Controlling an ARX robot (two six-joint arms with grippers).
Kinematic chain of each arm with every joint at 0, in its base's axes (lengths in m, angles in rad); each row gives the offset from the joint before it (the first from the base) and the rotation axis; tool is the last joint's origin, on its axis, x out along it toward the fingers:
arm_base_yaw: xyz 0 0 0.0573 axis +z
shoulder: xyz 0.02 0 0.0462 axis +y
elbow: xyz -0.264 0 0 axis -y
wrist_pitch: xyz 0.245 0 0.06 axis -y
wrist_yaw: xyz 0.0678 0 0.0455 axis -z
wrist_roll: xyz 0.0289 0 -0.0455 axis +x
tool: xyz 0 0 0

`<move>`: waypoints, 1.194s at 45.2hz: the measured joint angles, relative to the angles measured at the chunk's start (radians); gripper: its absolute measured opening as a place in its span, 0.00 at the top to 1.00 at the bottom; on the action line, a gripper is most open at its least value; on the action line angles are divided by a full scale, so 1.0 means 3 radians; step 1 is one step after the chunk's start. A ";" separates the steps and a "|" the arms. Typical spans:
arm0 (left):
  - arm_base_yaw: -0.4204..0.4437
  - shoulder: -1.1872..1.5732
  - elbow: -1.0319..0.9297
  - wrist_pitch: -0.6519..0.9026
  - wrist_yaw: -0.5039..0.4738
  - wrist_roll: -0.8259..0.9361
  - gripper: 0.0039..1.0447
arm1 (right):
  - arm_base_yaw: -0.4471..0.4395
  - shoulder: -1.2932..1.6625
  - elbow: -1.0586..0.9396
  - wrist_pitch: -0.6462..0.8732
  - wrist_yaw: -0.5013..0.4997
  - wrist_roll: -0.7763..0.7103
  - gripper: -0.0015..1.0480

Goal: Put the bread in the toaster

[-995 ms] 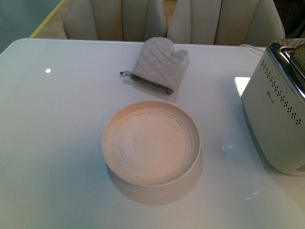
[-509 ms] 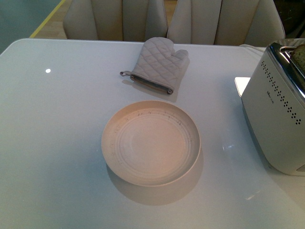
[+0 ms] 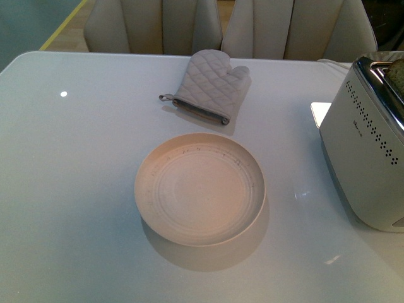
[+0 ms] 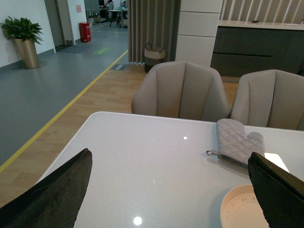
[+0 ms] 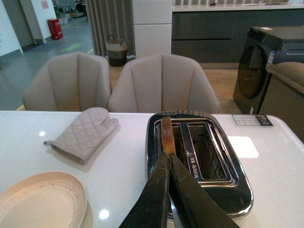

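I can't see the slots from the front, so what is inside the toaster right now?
One slot of the toaster holds the bread, standing on edge with its brown crust poking out. The other slot looks empty. The right gripper, closed, covers the bread's near end, and the lower part is hidden inside.

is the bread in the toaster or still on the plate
In the toaster: the bread stands in one slot; the plate is empty.

Toaster [image 3: 366,145] cut off by the front view's right edge; bread [image 5: 166,135] mostly sunk in a slot, lower part hidden behind right tool [image 5: 167,164].
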 joint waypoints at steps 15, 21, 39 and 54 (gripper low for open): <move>0.0000 0.0000 0.0000 0.0000 0.0000 0.0000 0.06 | 0.0000 -0.0015 0.0000 -0.0008 0.0001 -0.0001 0.82; 0.0000 0.0000 0.0000 0.0000 0.0000 0.0000 0.06 | 0.0000 -0.0017 0.0000 -0.0008 0.0000 -0.0001 0.57; 0.0000 0.0000 0.0000 0.0000 0.0000 0.0000 0.06 | 0.0000 -0.0017 0.0000 -0.0008 0.0001 -0.0001 0.09; 0.0000 0.0000 0.0000 0.0000 0.0000 0.0000 0.06 | 0.0000 -0.0017 0.0000 -0.0008 0.0001 -0.0001 0.09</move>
